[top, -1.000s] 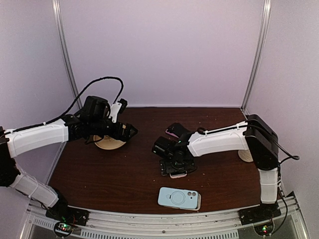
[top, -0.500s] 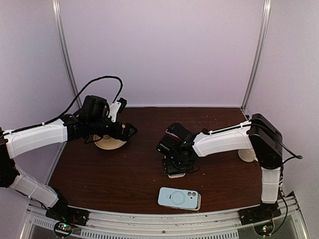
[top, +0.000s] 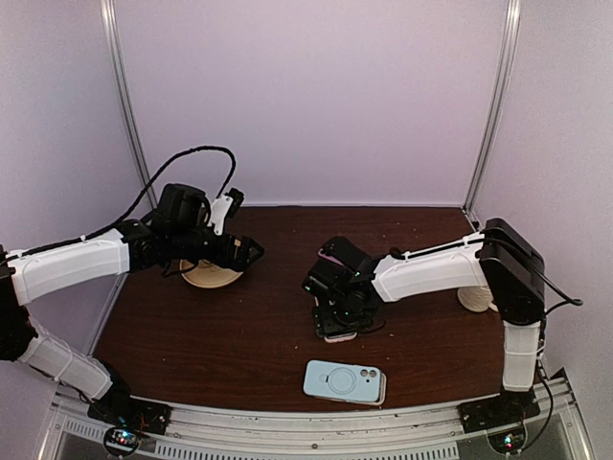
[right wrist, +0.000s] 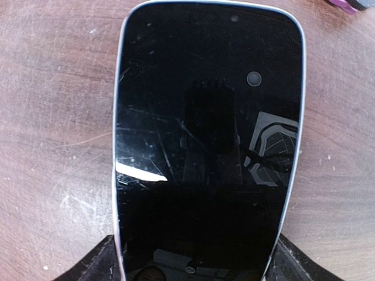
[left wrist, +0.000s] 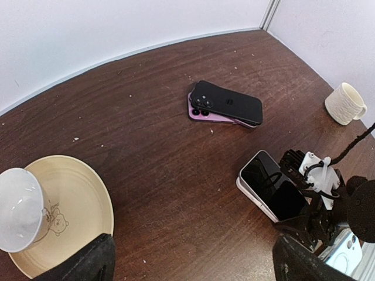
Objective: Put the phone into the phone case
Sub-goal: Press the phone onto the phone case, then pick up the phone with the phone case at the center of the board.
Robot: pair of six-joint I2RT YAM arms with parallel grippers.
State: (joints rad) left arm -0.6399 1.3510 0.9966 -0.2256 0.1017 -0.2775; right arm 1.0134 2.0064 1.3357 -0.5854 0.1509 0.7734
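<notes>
Right gripper is closed partway on the phone, w/ both fingers flush against its long edges near one end, screen up. We can't tell if it's resting on the table or just off it. It's at mid-table; the pale blue case lies flat nearer the front edge, apart from it. Left gripper hangs wide open w/ nothing in it, near the plate at back left, well apart from phone & case.

left pincer: aloft, jaws wide | right pincer: low, jaws partly closed
</notes>
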